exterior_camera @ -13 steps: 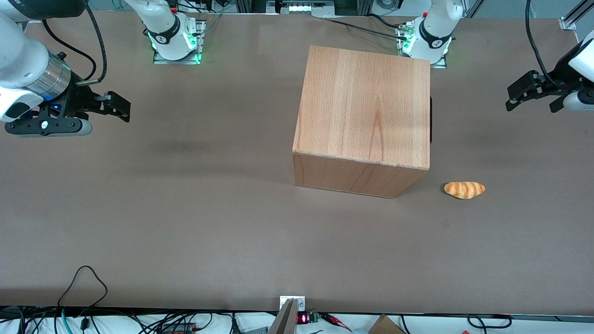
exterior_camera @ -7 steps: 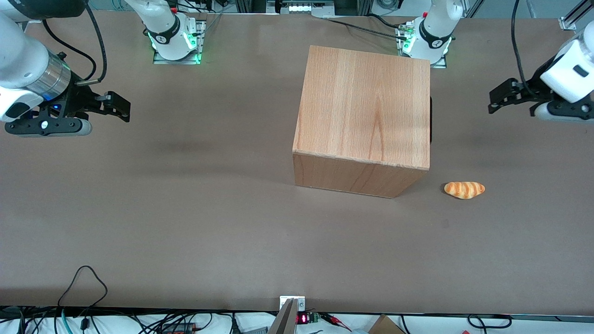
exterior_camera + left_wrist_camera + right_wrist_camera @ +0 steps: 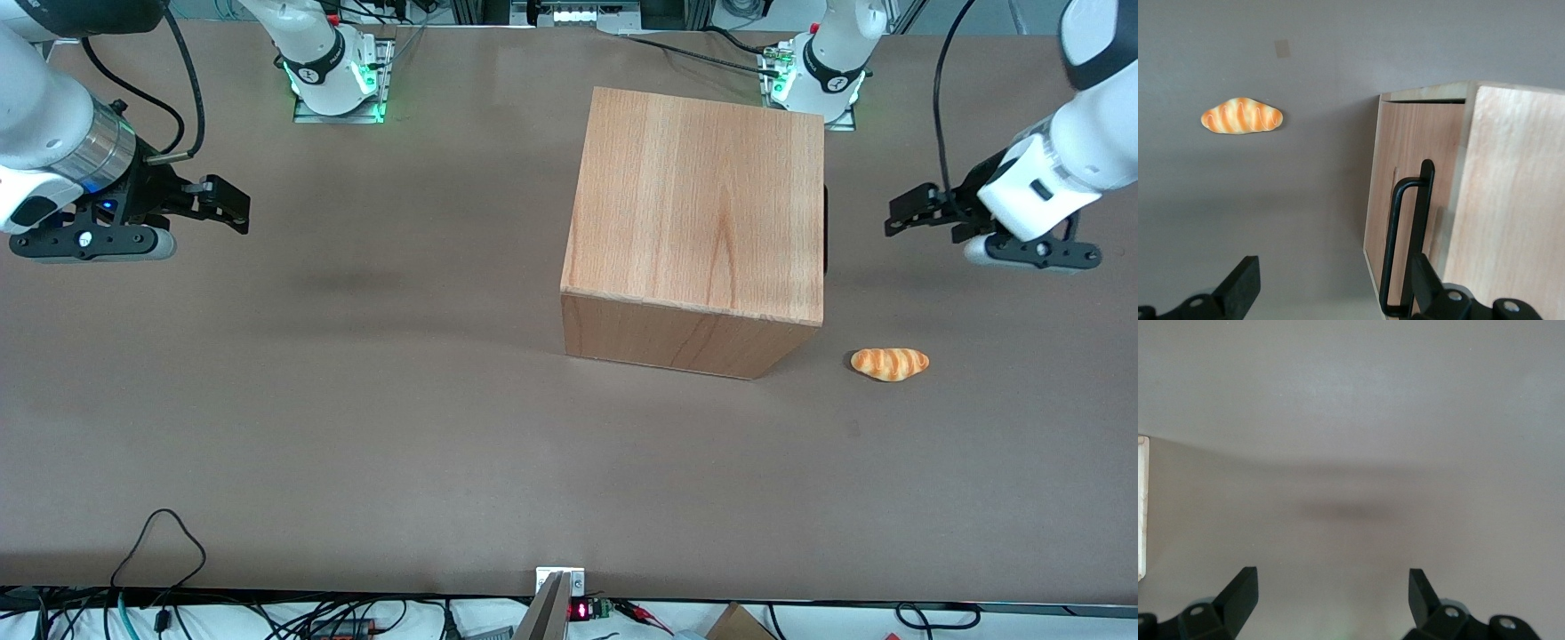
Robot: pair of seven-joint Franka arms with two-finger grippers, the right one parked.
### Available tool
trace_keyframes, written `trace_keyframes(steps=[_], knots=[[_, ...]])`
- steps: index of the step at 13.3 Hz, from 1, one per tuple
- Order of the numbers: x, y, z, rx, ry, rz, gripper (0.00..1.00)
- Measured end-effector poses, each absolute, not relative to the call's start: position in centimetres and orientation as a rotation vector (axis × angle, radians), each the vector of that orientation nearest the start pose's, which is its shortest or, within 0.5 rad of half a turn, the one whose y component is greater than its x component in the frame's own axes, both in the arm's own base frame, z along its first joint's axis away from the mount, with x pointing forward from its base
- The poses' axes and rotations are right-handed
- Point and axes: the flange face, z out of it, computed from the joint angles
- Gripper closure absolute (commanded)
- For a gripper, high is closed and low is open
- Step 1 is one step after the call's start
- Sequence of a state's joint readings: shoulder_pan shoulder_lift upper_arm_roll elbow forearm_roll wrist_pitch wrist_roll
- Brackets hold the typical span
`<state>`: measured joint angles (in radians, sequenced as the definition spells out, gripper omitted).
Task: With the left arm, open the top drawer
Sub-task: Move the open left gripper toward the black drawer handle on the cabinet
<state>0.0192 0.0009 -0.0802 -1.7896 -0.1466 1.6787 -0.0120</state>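
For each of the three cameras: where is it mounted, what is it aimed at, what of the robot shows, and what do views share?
Front view: high above the table, looking down; wooden cabinet, bread roll, left arm with its gripper to the right of the cabinet.
Left wrist view: faces the top drawer, its black handle; open fingers show.
Right wrist view: bare table, own fingers.
Front and left wrist views share cabinet and roll.

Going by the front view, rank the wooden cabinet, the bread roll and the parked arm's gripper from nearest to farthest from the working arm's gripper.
Measured from the left gripper, which is open beside the cabinet's handle side:
1. Wooden cabinet, beside it, mid-table.
2. Bread roll, nearer the front camera, on the table.
3. Parked arm's gripper, at the parked arm's end.
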Motion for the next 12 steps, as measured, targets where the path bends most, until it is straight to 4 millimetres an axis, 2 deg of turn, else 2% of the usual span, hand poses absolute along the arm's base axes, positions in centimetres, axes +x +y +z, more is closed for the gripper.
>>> trace_keyframes(steps=[12], knots=[[55.0, -5.0, 45.0, -3.367, 0.157, 0.292, 0.0]])
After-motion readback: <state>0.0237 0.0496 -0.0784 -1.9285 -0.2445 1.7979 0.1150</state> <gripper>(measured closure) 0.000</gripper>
